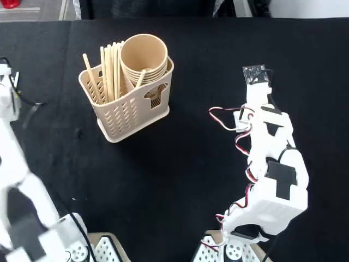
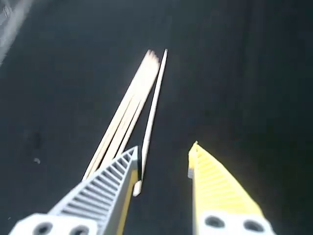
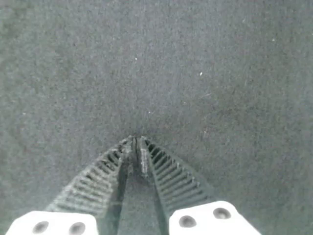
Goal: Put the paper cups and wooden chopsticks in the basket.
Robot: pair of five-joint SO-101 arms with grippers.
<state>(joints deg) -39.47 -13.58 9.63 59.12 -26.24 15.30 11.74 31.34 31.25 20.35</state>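
Chopsticks (image 2: 128,110) lie apparently touching parted left end effector (image 2: 164,148).

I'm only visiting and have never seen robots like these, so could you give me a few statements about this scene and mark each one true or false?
1. The paper cups sit stacked inside the basket. True.
2. The basket lies tipped on its side. False: it stands upright on the black table.
3. The left claw is open. True: loose chopsticks lie on the table just in front of it.
4. The right claw grips a cup. False: it is shut with nothing in it, above bare table.
5. Every chopstick is in the basket. False: basket chopsticks stand beside the cups, but the loose chopsticks are on the table.
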